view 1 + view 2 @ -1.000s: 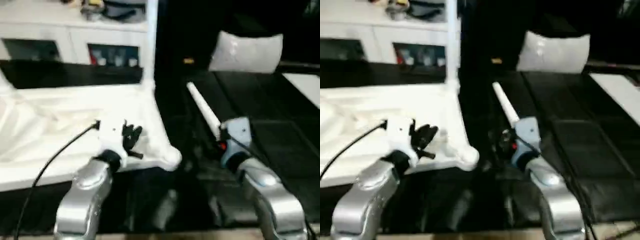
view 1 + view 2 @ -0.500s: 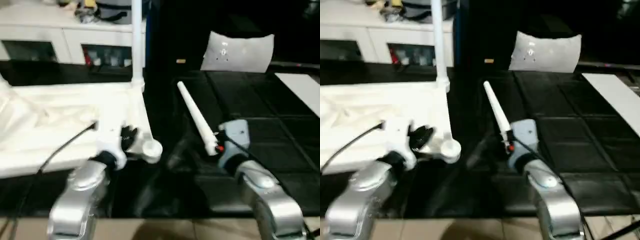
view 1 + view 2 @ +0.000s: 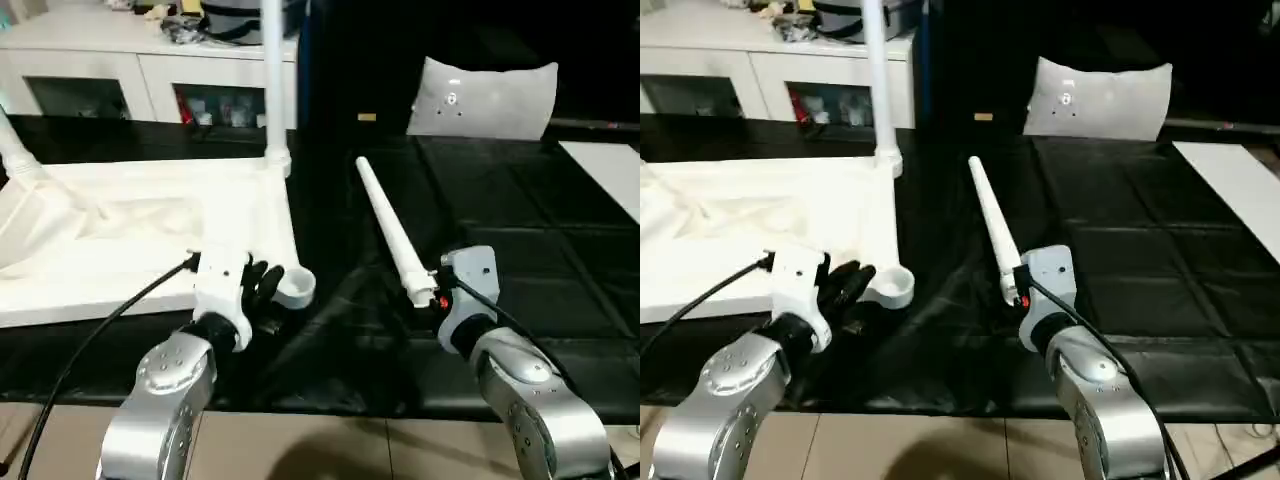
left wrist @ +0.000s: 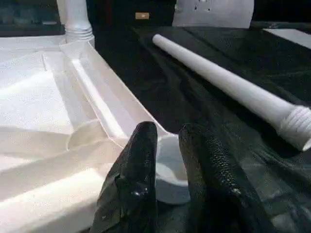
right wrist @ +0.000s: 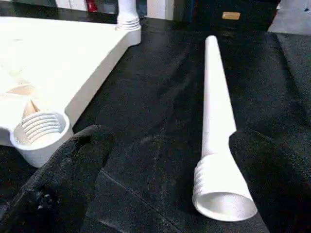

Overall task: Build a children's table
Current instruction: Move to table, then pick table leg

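- The tabletop (image 3: 150,240) lies upside down on the black mat (image 3: 520,250), on the robot's left side, ribbed underside facing up.
- One leg (image 3: 272,70) stands upright in the far corner socket; another fitted leg (image 3: 15,150) shows at the left edge.
- The near corner socket (image 5: 40,130) is open, its inner thread visible.
- The left gripper (image 4: 167,160) sits at that socket, fingers (image 4: 138,160) nearly together, with the socket's rim between their tips; whether they actually pinch it I cannot tell.
- A loose leg (image 3: 390,230) lies on the mat beside the tabletop, apart from it, threaded end (image 5: 221,187) pointing toward the robot.
- The right gripper (image 5: 165,160) is at that threaded end with its jaws spread wide, one finger on either side of the leg, not touching it.
- A grey curved panel rests at the mat's far edge.
- A white cabinet (image 3: 140,70) stands behind the tabletop.
- A flat white board (image 3: 605,170) lies at the right.
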{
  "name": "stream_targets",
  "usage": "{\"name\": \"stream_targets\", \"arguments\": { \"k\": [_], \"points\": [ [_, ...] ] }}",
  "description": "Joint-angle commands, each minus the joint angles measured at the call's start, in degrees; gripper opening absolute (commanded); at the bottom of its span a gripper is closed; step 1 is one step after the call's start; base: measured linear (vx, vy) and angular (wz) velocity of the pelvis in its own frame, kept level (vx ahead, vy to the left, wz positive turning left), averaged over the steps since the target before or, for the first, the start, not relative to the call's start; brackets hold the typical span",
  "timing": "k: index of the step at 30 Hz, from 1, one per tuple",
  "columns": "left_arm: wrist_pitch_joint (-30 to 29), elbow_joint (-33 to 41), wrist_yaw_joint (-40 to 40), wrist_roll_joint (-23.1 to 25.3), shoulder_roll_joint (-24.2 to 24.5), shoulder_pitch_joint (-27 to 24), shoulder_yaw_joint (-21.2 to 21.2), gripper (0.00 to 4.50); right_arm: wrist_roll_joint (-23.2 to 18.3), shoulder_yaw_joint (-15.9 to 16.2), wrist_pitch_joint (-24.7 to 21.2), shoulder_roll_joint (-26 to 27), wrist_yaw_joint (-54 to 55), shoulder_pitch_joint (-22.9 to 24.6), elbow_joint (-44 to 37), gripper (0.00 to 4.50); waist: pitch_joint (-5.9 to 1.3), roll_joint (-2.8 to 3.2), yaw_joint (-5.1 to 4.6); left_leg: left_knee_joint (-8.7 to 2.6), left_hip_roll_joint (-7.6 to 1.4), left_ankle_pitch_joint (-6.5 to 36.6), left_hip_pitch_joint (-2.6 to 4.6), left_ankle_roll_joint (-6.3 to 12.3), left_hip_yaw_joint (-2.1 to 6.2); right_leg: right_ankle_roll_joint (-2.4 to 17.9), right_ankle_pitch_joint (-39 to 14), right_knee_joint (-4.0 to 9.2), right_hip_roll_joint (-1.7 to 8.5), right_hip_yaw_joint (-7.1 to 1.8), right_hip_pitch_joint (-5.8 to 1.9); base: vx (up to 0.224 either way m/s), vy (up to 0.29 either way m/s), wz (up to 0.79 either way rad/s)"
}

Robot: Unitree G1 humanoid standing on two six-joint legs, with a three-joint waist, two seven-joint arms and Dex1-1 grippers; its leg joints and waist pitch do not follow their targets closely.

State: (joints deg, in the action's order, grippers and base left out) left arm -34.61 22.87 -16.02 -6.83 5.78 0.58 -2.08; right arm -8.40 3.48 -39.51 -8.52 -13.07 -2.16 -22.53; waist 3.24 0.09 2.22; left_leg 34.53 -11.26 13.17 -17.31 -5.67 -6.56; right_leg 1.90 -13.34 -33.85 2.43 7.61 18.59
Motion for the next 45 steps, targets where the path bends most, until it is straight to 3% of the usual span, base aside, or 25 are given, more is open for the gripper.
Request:
{"name": "stream_targets", "arguments": {
  "k": [1,2,3,4,5,7,9,10,11,12,13,14,15,16,17,18,19,20,22,23,25,27,31,33,45],
  "points": [
    [0.58,1.51,0.04,-0.34,0.09,0.52,-0.29,1.04,-0.09,-0.02,-0.36,-0.59,-0.29,-0.26,-1.13,4.50,-0.65,1.43,-1.32,-8.79,-4.84,47.93,1.75,0.78,2.44,-1.30,-29.25,2.69,2.17,0.14,-1.13,0.029,0.080,-0.11],
    [0.65,1.65,-0.10,-0.08,0.49,0.41,-0.73,1.04,-0.11,0.00,-0.30,-0.55,-0.36,-0.54,-0.89,4.50,-0.93,1.26,-1.02,-12.50,-6.49,53.92,-0.73,1.61,2.84,-0.53,-15.65,-5.96,2.20,-1.25,-4.40,0.000,0.000,0.00],
    [1.04,1.71,-0.32,0.27,0.96,0.13,-1.28,1.04,-0.09,0.02,-0.28,-0.46,-0.49,-1.02,-0.54,4.50,-0.91,1.14,-0.13,-11.75,-6.00,54.00,2.28,3.05,1.48,0.26,-13.68,-5.75,2.75,-3.06,-2.03,0.087,-0.022,-0.17],
    [1.29,1.74,-0.34,0.45,1.06,-0.09,-1.58,1.04,-0.04,0.09,-0.27,-0.51,-0.62,-1.33,-0.25,4.50,-0.48,-0.48,-1.19,-9.92,-4.61,51.88,3.20,3.31,0.97,0.70,-21.22,-2.71,3.43,-4.49,-1.12,0.087,-0.022,-0.17],
    [1.43,1.76,-0.25,0.61,1.09,-0.26,-1.80,1.04,0.06,0.24,-0.14,-0.66,-0.79,-1.58,0.10,4.50,-1.20,-2.64,1.04,3.12,2.35,21.71,1.72,5.06,-2.71,-1.35,-58.72,9.10,9.98,-9.31,-1.45,0.128,-0.050,-0.12],
    [1.45,1.80,-0.17,0.65,1.16,-0.31,-1.93,1.04,0.02,0.29,-0.10,-0.76,-0.82,-1.68,0.25,4.50,-2.41,-2.78,2.58,5.54,1.85,9.12,-4.05,7.42,-0.45,1.97,-55.53,8.07,12.03,-12.99,-7.17,0.164,-0.020,-0.05],
    [1.31,2.04,0.04,0.76,1.18,-0.41,-2.25,1.04,-0.11,0.40,0.03,-1.04,-0.98,-1.96,0.67,4.50,-2.71,-2.08,2.92,1.97,1.05,-0.42,-6.26,7.90,-0.11,8.02,-32.16,6.22,7.78,-8.46,-8.18,0.181,0.028,0.03],
    [1.21,2.21,0.12,0.79,1.21,-0.49,-2.33,1.04,-0.11,0.55,0.07,-1.15,-1.07,-2.16,0.86,4.50,-3.22,0.13,2.48,-2.00,-0.15,-3.13,-3.05,7.52,-0.50,7.49,-24.11,5.85,4.78,-4.25,-6.84,0.166,0.043,0.07],
    [1.04,2.41,0.22,0.67,1.32,-0.55,-2.41,1.04,-0.06,0.74,0.09,-1.30,-1.14,-2.38,0.96,4.50,-2.19,0.21,1.20,-3.76,-0.71,-0.30,-3.67,7.97,0.87,5.89,-21.88,4.83,2.75,-2.87,-6.76,0.221,0.049,0.00],
    [0.89,2.57,0.29,0.57,1.42,-0.61,-2.49,1.04,-0.02,0.86,0.12,-1.41,-1.20,-2.54,1.01,4.50,-4.45,2.16,-1.02,-4.94,-4.55,2.30,6.19,13.36,6.75,3.06,-14.14,-1.88,0.46,-1.74,0.01,0.266,0.024,0.02],
    [0.81,2.69,0.32,0.51,1.58,-0.71,-2.64,1.04,0.04,0.93,0.04,-1.44,-1.18,-2.68,1.02,4.50,-5.39,1.93,-2.27,-4.42,-6.92,-0.15,9.40,22.12,10.30,-1.31,-11.38,-6.62,1.22,-2.56,3.90,0.266,0.024,0.02],
    [0.72,2.75,0.29,0.50,1.74,-0.78,-2.80,1.04,0.16,0.97,-0.12,-1.46,-1.04,-2.75,0.99,4.50,-5.28,1.64,-2.18,-3.68,-6.88,-3.62,9.01,24.84,10.17,-3.29,-9.33,-7.73,1.55,-3.10,5.45,0.229,0.004,0.13],
    [0.70,2.75,0.29,0.51,1.75,-0.79,-2.82,1.04,0.17,0.96,-0.15,-1.46,-1.03,-2.75,0.99,4.50,-4.24,0.90,-2.25,-3.89,-6.77,-6.85,7.10,27.74,7.86,-5.45,-5.48,-9.21,2.53,-3.99,7.45,0.170,-0.013,0.05],
    [0.53,2.77,0.21,0.59,1.90,-0.89,-3.07,1.04,0.28,0.90,-0.38,-1.48,-0.86,-2.77,1.00,4.50,-4.20,0.24,-2.72,-4.58,-6.24,-7.11,6.33,28.86,7.05,-5.51,-3.42,-9.18,2.71,-4.25,7.49,0.170,-0.013,0.05],
    [0.31,2.79,0.08,0.84,2.14,-1.03,-3.49,1.04,0.37,0.80,-0.59,-1.54,-0.66,-2.74,1.05,4.50,-3.85,-1.11,-2.91,-4.48,-3.17,-5.98,4.67,27.84,3.25,-2.76,3.60,-5.68,3.03,-4.98,7.24,0.153,-0.039,0.01],
    [0.52,2.93,-0.43,0.59,2.39,-1.40,-4.06,1.04,0.66,0.67,-1.13,-1.76,-0.18,-2.72,1.19,4.50,-3.89,-4.08,-2.36,-1.68,3.02,-1.36,0.57,23.13,-0.75,-0.62,8.87,0.44,4.56,-8.45,2.99,0.137,-0.079,0.06],
    [0.19,3.07,-0.64,0.41,2.51,-1.57,-4.28,1.04,0.83,0.60,-1.46,-1.82,0.12,-2.75,1.27,4.50,-5.00,-4.88,0.09,4.61,6.34,3.20,-3.55,17.75,-0.01,2.23,1.63,3.19,10.17,-14.89,-3.17,0.137,-0.079,0.06],
    [-0.20,3.34,-1.13,-0.37,2.51,-1.85,-4.33,1.04,1.10,0.32,-2.34,-1.79,0.69,-2.94,1.38,4.50,-5.09,-5.20,0.25,5.10,5.13,0.19,-5.06,14.78,1.50,5.20,7.96,2.43,12.07,-15.57,-4.83,0.133,-0.087,-0.05],
    [-0.35,4.42,-3.09,-3.50,2.28,-2.35,-3.52,1.21,1.58,-0.12,-4.58,-1.87,1.79,-3.85,1.77,4.50,-4.45,-4.22,-0.16,-0.04,5.01,-18.33,-4.89,4.02,1.58,3.45,56.83,-2.51,5.50,-8.42,-2.58,0.085,-0.069,-0.15],
    [-0.23,4.70,-3.61,-4.31,2.21,-2.44,-3.27,1.30,1.66,-0.19,-5.06,-1.92,1.98,-4.09,1.87,4.50,-4.42,-3.10,-0.21,-0.78,4.50,-19.71,-5.00,3.22,1.56,3.15,58.98,-2.99,4.56,-7.85,-2.40,0.011,-0.056,-0.09],
    [-1.31,5.73,-6.11,-5.99,3.90,-2.35,-3.32,1.36,1.78,-0.57,-7.54,-2.21,2.59,-5.46,2.31,4.50,-4.87,-1.59,-0.20,-0.64,2.25,-18.22,-3.47,2.87,1.68,4.68,51.32,-2.56,3.81,-8.11,-2.00,0.000,0.000,0.00],
    [-4.02,6.89,-9.02,-5.86,7.83,-1.87,-4.76,1.50,1.55,-1.39,-10.77,-2.24,3.14,-7.96,3.37,4.50,-3.45,-1.02,-0.77,-2.46,0.01,-9.47,-2.39,-0.30,2.19,8.02,22.27,-0.43,3.63,-7.53,-1.05,0.000,0.000,0.00],
    [-6.40,7.99,-12.02,-6.83,11.51,-0.61,-5.60,1.88,1.36,-2.02,-15.77,-1.55,4.07,-13.70,7.09,4.50,-1.60,-0.75,-1.09,-3.85,-0.37,12.86,-1.28,-1.08,1.31,8.62,-13.69,2.14,4.62,-8.43,0.12,-0.056,0.015,0.03],
    [-7.79,8.63,-13.54,-8.06,13.09,0.16,-5.95,2.14,1.08,-2.43,-18.63,-1.06,4.21,-16.30,9.18,4.50,-1.53,-0.65,-0.97,-3.83,-0.30,15.12,-1.10,-0.98,1.30,7.07,-20.17,2.74,5.11,-8.65,0.50,-0.080,0.012,0.01],
    [-14.94,13.10,-21.51,-14.37,21.49,2.70,-6.38,3.08,-1.08,-1.31,-27.06,-0.62,-0.11,-29.93,27.73,4.50,-3.08,-0.89,-0.16,-3.00,0.02,-0.81,-2.55,-0.74,0.04,10.20,-1.59,0.76,4.66,-8.50,0.00,-0.011,0.000,0.00]
  ]
}}
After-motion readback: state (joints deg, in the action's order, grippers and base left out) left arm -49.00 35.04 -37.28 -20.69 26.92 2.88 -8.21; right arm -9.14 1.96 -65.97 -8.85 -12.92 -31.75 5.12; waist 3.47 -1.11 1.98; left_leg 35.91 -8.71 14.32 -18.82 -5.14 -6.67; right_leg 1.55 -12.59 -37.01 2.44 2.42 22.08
